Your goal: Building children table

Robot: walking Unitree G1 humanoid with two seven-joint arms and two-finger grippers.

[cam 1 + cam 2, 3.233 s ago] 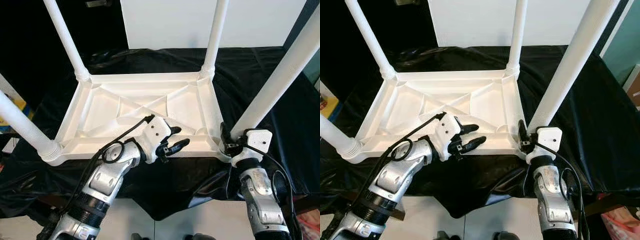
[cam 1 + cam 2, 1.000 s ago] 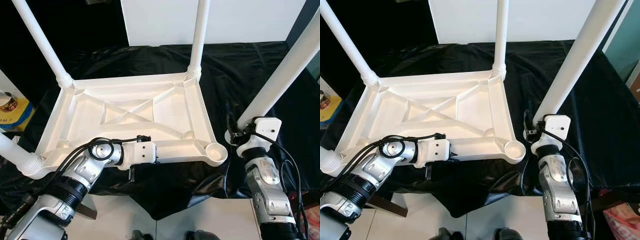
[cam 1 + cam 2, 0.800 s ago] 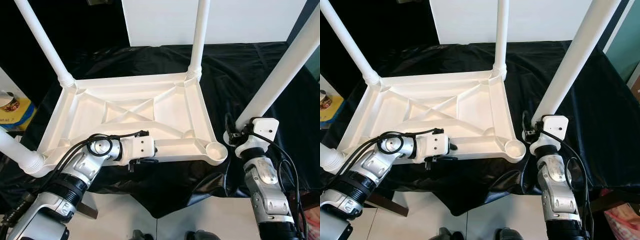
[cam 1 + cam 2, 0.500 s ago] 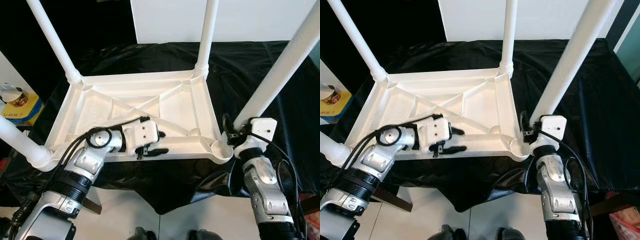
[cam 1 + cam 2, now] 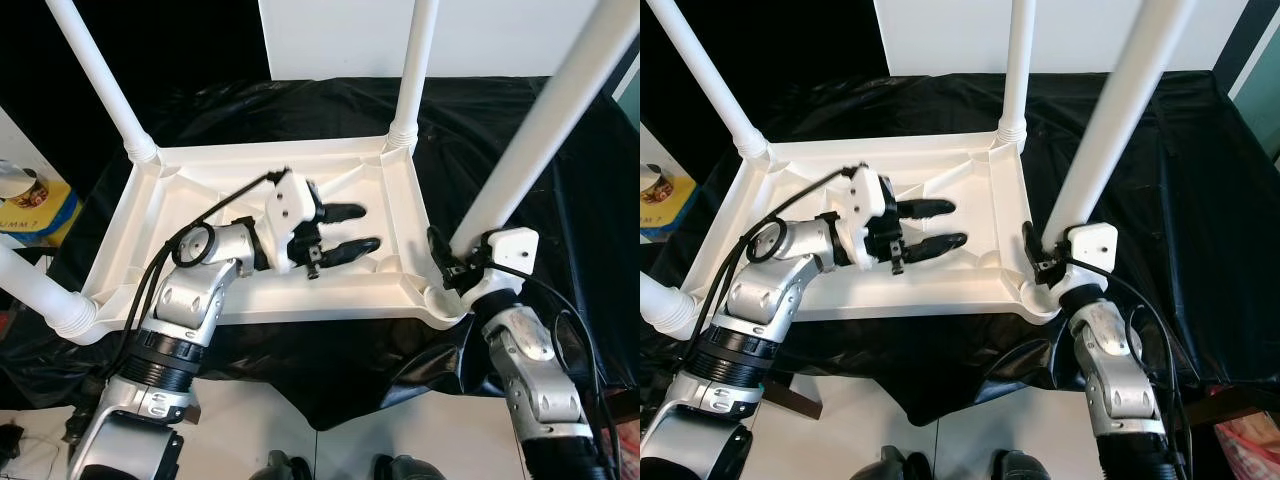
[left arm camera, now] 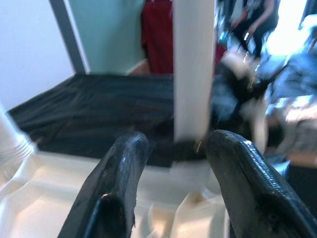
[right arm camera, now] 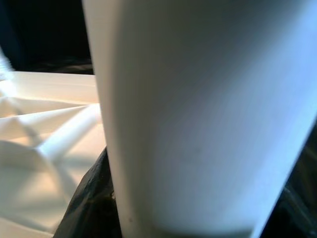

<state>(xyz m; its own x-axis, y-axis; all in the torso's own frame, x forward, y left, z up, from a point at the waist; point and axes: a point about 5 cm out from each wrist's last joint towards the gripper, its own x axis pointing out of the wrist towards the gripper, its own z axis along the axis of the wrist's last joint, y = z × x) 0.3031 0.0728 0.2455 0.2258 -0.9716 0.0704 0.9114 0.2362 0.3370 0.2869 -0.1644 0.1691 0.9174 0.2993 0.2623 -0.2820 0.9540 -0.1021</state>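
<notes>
Here our right gripper clamps the last leg at its socket; our left gripper, fingers spread, holds nothing, so the tabletop could slide

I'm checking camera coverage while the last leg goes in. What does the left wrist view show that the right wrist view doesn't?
Left wrist view: the left gripper with its two black fingers apart, holding nothing, the whole width of the leg standing beyond them, the black cloth, and blurred people in the background.

Right wrist view: the leg from very close, with a black finger at its base.

Both: the same white leg and part of the upturned tabletop with its ribs.
</notes>
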